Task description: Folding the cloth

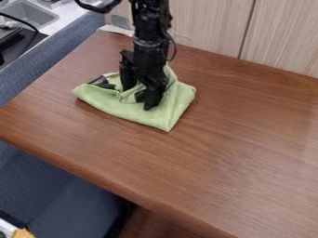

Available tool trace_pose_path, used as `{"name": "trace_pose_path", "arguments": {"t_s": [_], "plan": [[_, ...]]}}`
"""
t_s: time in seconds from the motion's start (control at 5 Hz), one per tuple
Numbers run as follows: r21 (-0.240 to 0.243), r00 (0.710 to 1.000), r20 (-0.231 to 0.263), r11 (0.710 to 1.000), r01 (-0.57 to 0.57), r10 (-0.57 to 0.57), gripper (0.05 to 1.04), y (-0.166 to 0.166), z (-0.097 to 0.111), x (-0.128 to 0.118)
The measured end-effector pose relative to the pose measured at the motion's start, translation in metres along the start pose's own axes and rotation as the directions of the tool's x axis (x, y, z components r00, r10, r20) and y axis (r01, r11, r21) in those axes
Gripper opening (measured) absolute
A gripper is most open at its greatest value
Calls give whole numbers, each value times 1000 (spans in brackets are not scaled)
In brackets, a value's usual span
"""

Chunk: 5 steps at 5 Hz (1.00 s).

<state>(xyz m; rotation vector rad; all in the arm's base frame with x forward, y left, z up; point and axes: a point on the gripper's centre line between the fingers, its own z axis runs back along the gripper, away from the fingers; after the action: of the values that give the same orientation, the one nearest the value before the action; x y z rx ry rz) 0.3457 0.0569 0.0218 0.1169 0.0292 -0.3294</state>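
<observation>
Item under inspection: one green cloth point(164, 116), on the wooden table point(236, 148), toward the panelled wall point(208, 28). It lies partly gathered, with a fairly straight near edge, a pointed near corner and wrinkles about its middle. The black arm point(149, 37) hangs over it from the top of the view, and the gripper point(137, 96) is down at the cloth's rumpled middle. From where I stand I cannot tell whether it is released or clenched on the fabric. A small dark object point(103, 82) sits at the cloth's left part; I cannot identify it.

Assessment: the step in hand appears to be a fold, either being laid down or about to be taken up; the work is, in my judgement, partly done. If fabric is held, the next move calls for laying it down flat, letting go and lifting straight up. If not, a single layer should be pinched and carried over. Risk noted: the soft cloth may bunch or drag with the gripper.
</observation>
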Motion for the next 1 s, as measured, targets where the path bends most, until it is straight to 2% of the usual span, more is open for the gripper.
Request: {"name": "trace_pose_path", "arguments": {"t_s": [0.4,1.0], "plan": [[1,998,-7,998,61,-61,1001,-26,6,-3],[8,975,31,976,218,-218,1001,-92,26,-23]]}}
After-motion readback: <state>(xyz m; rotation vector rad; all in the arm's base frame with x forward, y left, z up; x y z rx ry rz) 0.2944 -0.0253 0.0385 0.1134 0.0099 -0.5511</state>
